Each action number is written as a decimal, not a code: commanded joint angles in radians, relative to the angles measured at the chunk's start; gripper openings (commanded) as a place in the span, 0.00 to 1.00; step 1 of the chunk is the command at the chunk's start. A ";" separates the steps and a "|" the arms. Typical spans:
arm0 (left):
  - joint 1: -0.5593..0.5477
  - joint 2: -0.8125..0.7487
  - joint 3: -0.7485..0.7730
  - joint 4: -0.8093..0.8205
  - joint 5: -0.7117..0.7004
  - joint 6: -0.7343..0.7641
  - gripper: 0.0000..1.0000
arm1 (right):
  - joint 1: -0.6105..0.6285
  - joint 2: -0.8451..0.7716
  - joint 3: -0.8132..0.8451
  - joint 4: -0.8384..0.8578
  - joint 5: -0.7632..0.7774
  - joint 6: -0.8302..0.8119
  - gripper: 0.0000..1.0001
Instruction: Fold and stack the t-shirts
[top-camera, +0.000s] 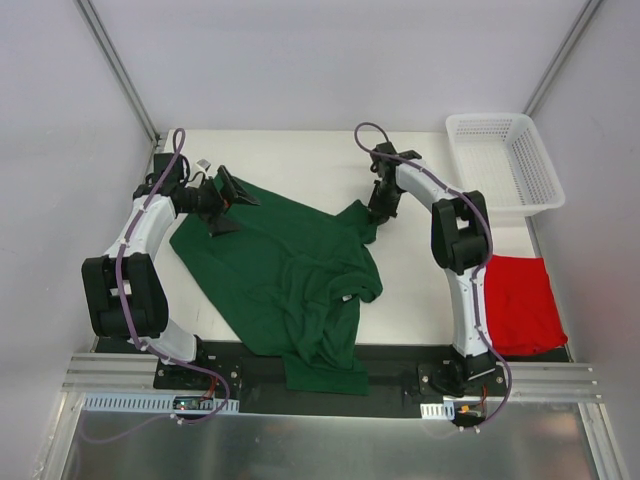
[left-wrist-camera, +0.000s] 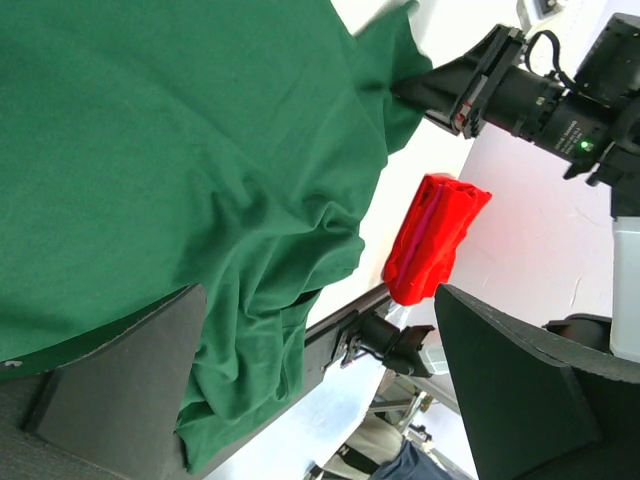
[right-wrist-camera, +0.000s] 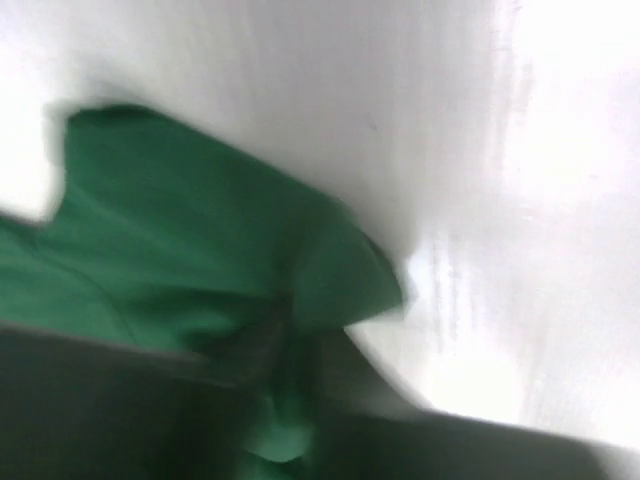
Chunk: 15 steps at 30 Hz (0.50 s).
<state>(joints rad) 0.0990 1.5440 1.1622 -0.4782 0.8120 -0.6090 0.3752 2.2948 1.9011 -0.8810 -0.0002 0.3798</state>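
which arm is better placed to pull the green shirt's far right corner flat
Right. The right gripper sits on that corner of the green shirt, with the cloth seemingly pinched. The left gripper is open at the opposite edge.

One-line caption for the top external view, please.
Rumpled green t-shirt on the table, left gripper open at its far-left edge, right gripper pinching its far corner; folded red t-shirt at right.

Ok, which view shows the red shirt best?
The top view: the red shirt shows nearly whole, folded flat, at the right. The left wrist view shows it foreshortened beyond the green shirt. The right wrist view misses it.
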 joint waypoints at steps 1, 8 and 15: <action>-0.004 -0.048 -0.016 0.000 0.033 0.017 0.99 | -0.007 -0.072 -0.069 0.181 -0.076 -0.004 0.01; -0.005 -0.058 -0.033 0.000 0.036 0.020 0.99 | 0.030 -0.238 -0.025 0.333 0.052 -0.142 0.01; -0.008 -0.051 -0.035 0.000 0.050 0.018 0.99 | 0.123 -0.363 0.076 0.508 0.059 -0.439 0.01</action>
<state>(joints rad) 0.0978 1.5326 1.1301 -0.4786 0.8223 -0.6094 0.4377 2.0884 1.9018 -0.5598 0.0463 0.1669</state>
